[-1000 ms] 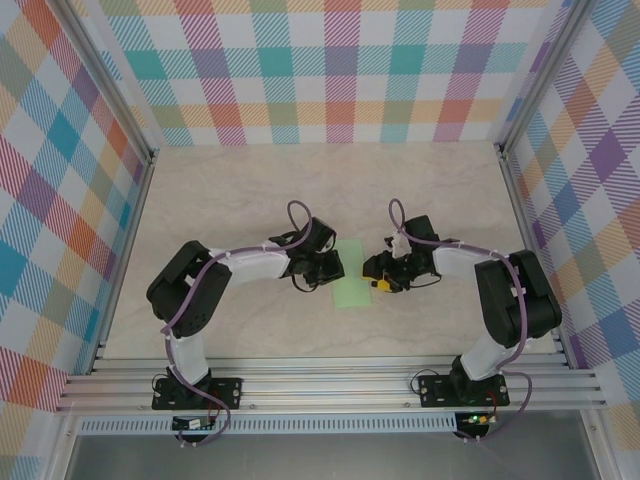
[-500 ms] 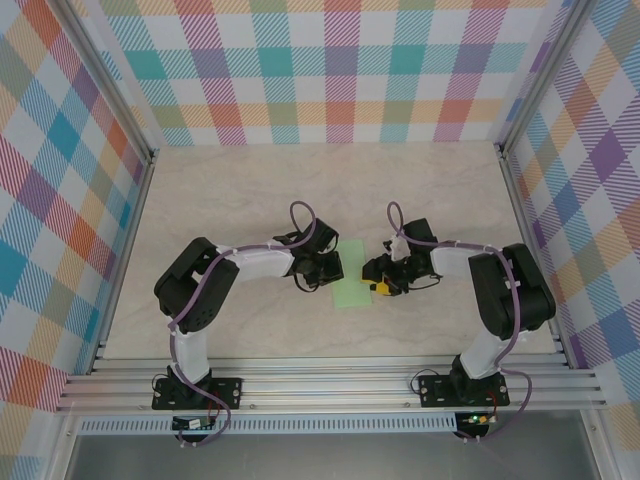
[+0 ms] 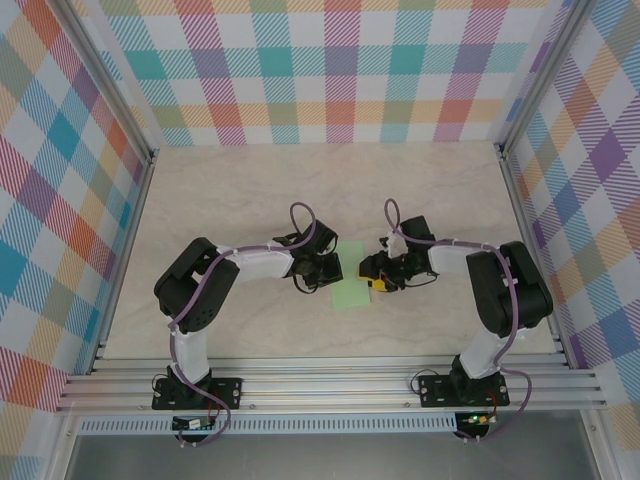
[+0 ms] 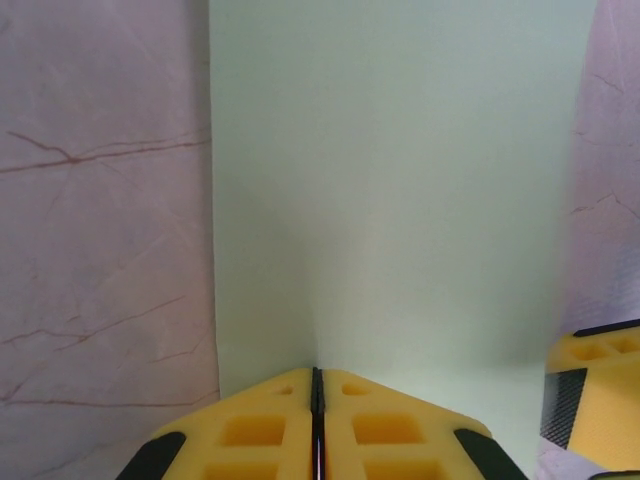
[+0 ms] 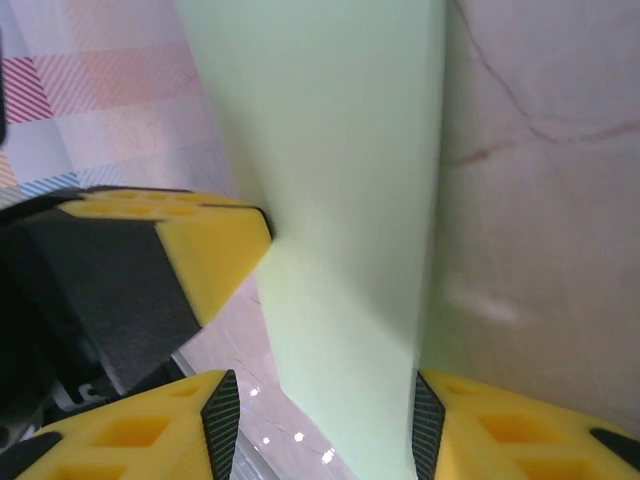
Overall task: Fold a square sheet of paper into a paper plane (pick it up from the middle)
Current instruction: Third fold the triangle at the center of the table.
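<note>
Here the square sheet of paper [image 3: 351, 287] lies a little below the middle of the top view, a pale-green patch on the marbled counter [image 3: 240, 185], showing there as an oblong longer up the frame than across it. The left gripper [image 3: 328, 272] sits against its left edge and the right gripper [image 3: 377, 284] against its right edge, so the paper is between the two. Both arms bend in from the lower corners of the frame, under the plaid walls [image 3: 340, 70]. In the left wrist view the yellow fingers [image 4: 260, 430] are clenched, their tips meeting in a thin dark seam at the bottom centre. The sheet's near edge runs down past the tips on either side, so they appear to pinch the paper there. The green surface spreads up from them to the top of the frame, with a faint line rising from the seam and bare counter to the left and right. A yellow finger of the other arm shows at the lower right corner, just beside the sheet's edge. In the right wrist view the right arm's two fingers [image 5: 520, 440] stand apart at the bottom of the frame, released, with the paper passing between them. Its right edge is close against the right-hand pad, and the left-hand pad is clear of it. At centre left, the left arm's yellow tip meets the sheet's left edge.
</note>
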Robot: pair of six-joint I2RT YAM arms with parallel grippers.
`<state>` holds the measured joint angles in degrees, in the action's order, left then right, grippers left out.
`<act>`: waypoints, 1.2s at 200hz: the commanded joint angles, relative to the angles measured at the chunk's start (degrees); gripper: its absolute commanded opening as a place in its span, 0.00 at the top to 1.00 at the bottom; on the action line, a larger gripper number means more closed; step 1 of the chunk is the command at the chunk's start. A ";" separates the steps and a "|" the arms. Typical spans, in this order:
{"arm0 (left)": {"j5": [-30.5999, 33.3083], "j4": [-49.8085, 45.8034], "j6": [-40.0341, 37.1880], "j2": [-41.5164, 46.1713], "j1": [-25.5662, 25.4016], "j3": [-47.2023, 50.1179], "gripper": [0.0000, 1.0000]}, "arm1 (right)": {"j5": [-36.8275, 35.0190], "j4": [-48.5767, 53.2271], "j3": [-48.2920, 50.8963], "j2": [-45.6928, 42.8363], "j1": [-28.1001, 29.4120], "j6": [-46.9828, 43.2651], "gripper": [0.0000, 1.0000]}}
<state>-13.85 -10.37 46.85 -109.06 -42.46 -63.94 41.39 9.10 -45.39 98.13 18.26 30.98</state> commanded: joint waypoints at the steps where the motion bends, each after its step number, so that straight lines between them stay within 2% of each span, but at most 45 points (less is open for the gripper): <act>1: 0.57 -1.38 -1.00 1.40 0.45 1.03 0.91 | 0.78 0.41 -2.86 1.26 0.17 -0.97 0.49; 34: 0.97 -1.84 -1.11 1.56 0.47 1.10 0.91 | 0.80 2.85 -5.60 2.95 0.19 -2.30 0.50; 63: 0.38 -0.56 -1.83 3.14 0.21 1.67 0.90 | -2.17 6.03 -6.64 3.97 0.18 -3.27 0.56; 104: 1.32 1.52 -4.95 9.27 -1.18 4.08 0.83 | -0.58 7.05 -6.82 4.54 0.19 -3.99 0.70; 123: 2.52 3.90 -6.51 12.60 -2.73 6.47 0.75 | -0.51 7.83 -7.00 4.46 0.19 -4.17 0.74; 177: 14.83 6.49 -13.36 20.04 -10.38 11.75 0.64 | -0.09 11.07 -8.53 4.52 0.13 -4.89 0.84; 208: 24.23 11.80 -23.38 20.69 -17.61 14.53 0.62 | 0.54 12.70 -9.91 5.07 0.06 -4.96 0.89; 221: 24.92 8.46 -26.49 19.85 -18.95 12.52 0.63 | 0.17 13.62 -10.39 5.06 0.03 -4.96 0.89; 240: 25.85 -0.87 -26.39 17.23 -19.57 7.49 0.64 | -0.21 14.80 -10.89 5.32 0.10 -5.14 0.90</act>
<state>6.59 -4.64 25.98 -89.80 -60.88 -51.46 40.14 20.80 -54.78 102.52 18.26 27.46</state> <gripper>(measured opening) 0.364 0.104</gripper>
